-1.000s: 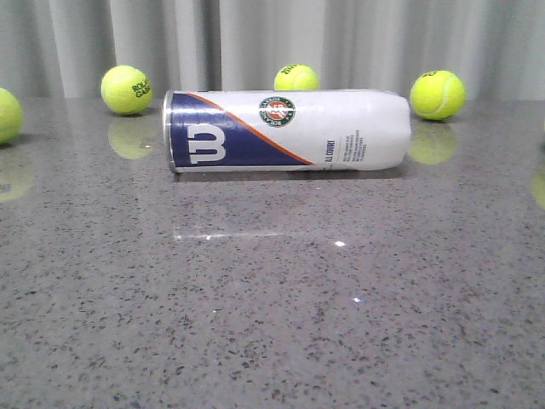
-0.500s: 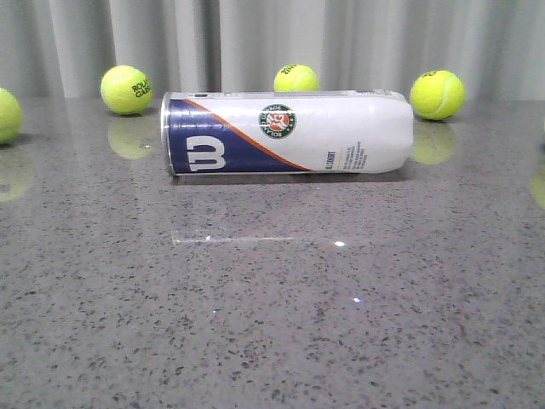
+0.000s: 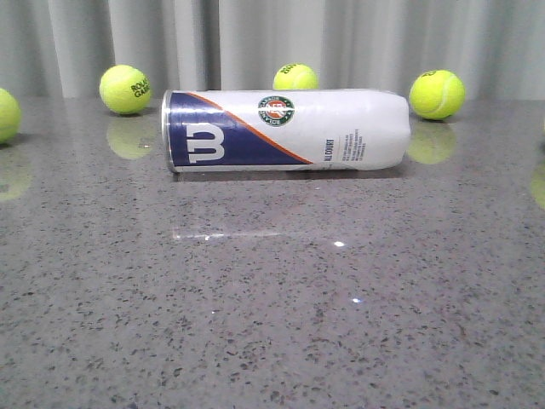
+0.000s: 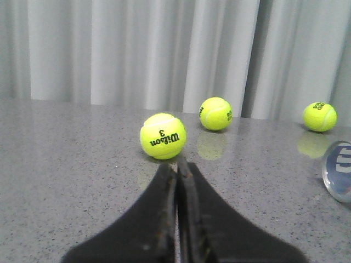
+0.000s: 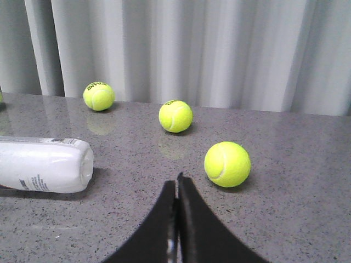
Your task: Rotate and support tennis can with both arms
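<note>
Your tennis can (image 3: pixel 285 130) lies on its side on the gray table (image 3: pixel 272 307), far back. It is white and navy with an orange stripe, a white W and a round badge. Your left pincer (image 4: pixel 176 164) and right pincer (image 5: pixel 176 181) are both pressed together, holding nothing.

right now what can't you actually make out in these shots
- Tennis can: the front view shows only the side that faces the camera; the left wrist view cuts it at the frame edge; the right wrist view shows only its white end.
- Small print on the label: too small to read in every view.
- Left claw and right claw: out of the front view, so their place relative to the can is unclear.
- Ball: cut off by the edge of the front view.
</note>
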